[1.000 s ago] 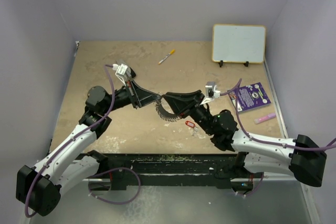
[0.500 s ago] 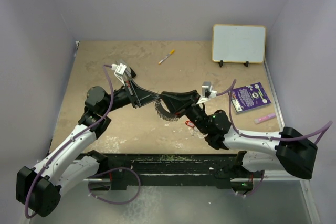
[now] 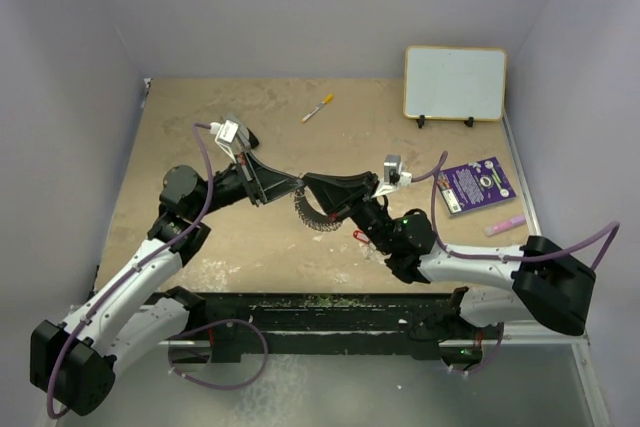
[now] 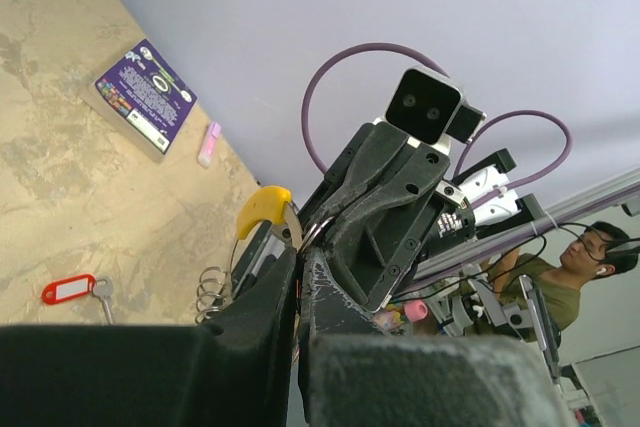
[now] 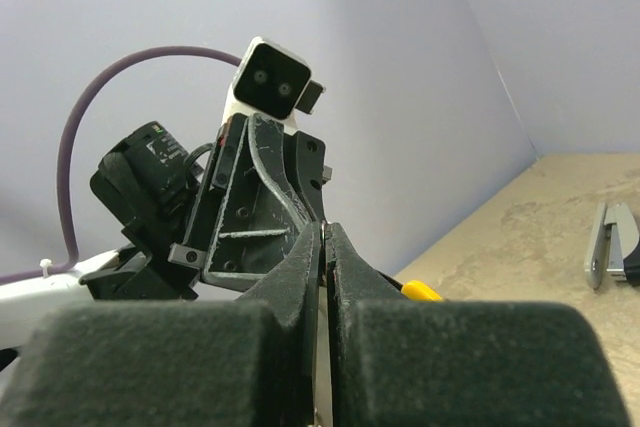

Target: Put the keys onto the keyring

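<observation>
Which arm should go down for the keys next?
Right, probably, once it lets go: the keys lie on the table close beside its wrist, and the left gripper, shut on the keyring, can hold it.

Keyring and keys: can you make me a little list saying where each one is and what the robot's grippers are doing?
keyring: lifted off the table, dangling where the two gripper tips meet
keys: lying flat on the table with their red tag, not on the keyring
left gripper: shut on the keyring
right gripper: shut, apparently pinching the keyring's wire too
other things: marker pen, whiteboard, purple booklet, all farther back
</observation>
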Tool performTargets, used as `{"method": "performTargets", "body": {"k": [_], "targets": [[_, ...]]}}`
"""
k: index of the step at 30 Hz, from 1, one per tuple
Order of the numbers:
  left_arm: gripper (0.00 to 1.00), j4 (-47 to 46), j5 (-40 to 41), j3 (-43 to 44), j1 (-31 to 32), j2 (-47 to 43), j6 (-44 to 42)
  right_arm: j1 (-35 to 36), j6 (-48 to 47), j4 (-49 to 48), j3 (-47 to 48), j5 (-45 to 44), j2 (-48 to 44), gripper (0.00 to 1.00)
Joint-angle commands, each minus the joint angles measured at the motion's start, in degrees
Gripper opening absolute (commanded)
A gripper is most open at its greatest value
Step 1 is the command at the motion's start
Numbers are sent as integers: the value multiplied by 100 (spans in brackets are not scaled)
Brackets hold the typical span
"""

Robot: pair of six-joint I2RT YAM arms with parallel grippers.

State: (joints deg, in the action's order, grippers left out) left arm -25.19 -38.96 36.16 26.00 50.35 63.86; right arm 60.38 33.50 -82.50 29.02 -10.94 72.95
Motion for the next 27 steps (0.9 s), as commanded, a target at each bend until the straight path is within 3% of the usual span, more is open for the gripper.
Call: {"method": "performTargets", "body": {"k": [1,4,6,10,20,27], "targets": [[4,-258,60,216,-25,-114,90,41,-9,-574,216,48,-1,0],[6,-215,35,201,-25,-114,25,40,-32,-526,241,48,-42,0],[13,-182,-3,204,-25,-92,-70,44,-52,-310,278,40,-164,0],[25,-158,-159,216,-18,-44,-265,42,-142,829,481,94,-656,0],[25,-281,-338,120,2,74,-488,36,-335,4688,1658,183,-1660,0],[24,-423,-461,193,21,119,-670,38,-213,5660,2155,341,-1478,0]]}}
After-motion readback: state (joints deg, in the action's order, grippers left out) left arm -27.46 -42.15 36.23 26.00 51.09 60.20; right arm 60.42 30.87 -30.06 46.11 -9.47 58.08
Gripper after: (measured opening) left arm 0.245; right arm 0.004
